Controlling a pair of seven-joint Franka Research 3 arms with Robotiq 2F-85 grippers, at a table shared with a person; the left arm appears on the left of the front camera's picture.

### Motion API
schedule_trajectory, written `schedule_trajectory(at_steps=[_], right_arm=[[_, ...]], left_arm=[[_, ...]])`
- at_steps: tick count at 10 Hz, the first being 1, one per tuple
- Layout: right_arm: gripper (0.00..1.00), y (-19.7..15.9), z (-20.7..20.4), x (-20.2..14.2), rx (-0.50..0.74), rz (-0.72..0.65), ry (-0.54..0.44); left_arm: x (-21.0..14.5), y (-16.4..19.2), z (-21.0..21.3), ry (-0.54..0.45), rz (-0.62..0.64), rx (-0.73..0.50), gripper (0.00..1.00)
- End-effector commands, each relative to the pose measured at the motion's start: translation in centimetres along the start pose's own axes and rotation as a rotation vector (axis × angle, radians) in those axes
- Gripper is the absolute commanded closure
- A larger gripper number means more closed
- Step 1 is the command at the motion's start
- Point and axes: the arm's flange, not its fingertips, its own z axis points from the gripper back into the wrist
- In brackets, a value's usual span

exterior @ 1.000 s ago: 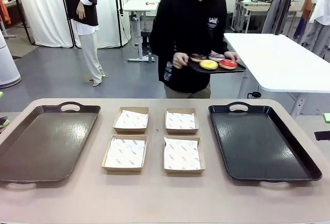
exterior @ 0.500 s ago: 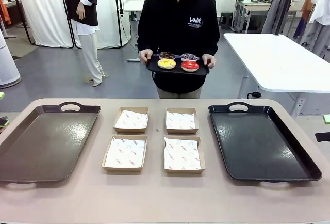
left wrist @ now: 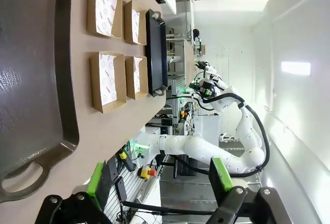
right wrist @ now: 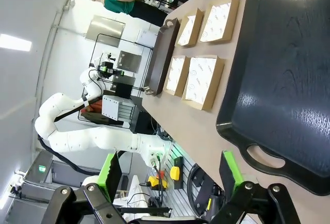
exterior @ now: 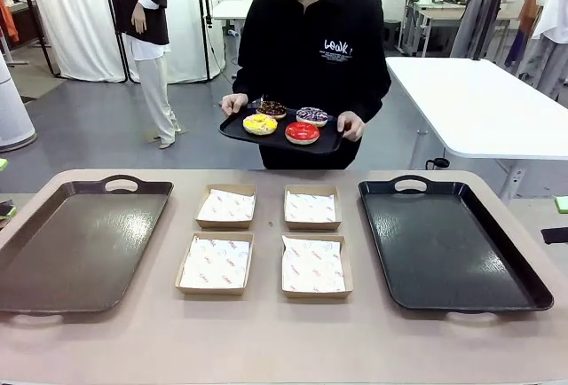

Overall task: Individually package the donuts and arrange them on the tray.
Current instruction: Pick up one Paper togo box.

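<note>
Across the table [exterior: 266, 341] stands a person [exterior: 311, 57] in a black top, holding a small tray [exterior: 238, 131], dark, flat and oblong. One hand [exterior: 233, 103] grips one end and the other hand [exterior: 350, 124] the opposite end. The four donuts ride on it, up in the air at the far side and well apart from the table. All are glazed rings. The yellow donut [exterior: 260, 124] and the red donut [exterior: 302, 132], both glossy, sit at the near edge. Behind them are the chocolate donut [exterior: 271, 108] and the sprinkled donut [exterior: 311, 115].

The table top is smooth and tan, with rounded corners. Two big trays lie on it, each a rounded rectangle with a raised rim and cut-out handles. The brown tray [exterior: 71, 243], on the robot's left, has a dull sheen. The black tray [exterior: 444, 243], on its right, shines more and shows a faint grain.

Between them sit four boxes [exterior: 225, 206] in two rows of two. They are shallow, square, brown cardboard, each lined with white paper printed with small red marks.

The left gripper [left wrist: 159, 177], black with green pads, looks along the table past the brown tray's handle, jaws spread wide with nothing between them. The right gripper [right wrist: 171, 170] looks past the black tray's handle, likewise spread wide and holding nothing.
</note>
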Motion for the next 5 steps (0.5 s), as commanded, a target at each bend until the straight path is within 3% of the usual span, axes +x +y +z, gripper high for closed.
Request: schedule_trajectory(at_steps=[1, 5], right_arm=[[0.0, -0.13, -0.04, 0.0, 0.02, 0.013, -0.015], [0.0, -0.13, -0.04, 0.0, 0.02, 0.013, -0.015]], left_arm=[[-0.07, -0.06, 0.07, -0.007, -0.006, -0.009, 0.0], [-0.07, -0.06, 0.07, -0.007, -0.006, -0.009, 0.0]])
